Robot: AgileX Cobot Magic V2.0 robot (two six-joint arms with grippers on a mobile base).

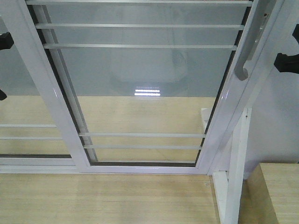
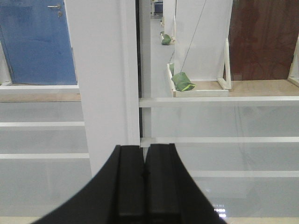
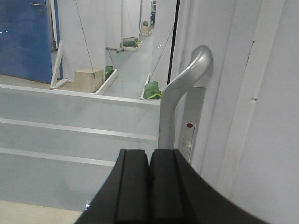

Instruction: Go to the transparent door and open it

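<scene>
light: bright, even | glare: streak on transparent door (image 1: 145,70) | focus: soft

Blue door (image 2: 37,42) at left, brown panel (image 2: 264,39) at right (green bag (image 2: 183,82) between them).

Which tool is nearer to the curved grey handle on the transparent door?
Right. The right tool points at the handle, close before it; the left tool faces a white stile, no handle in its view.
</scene>
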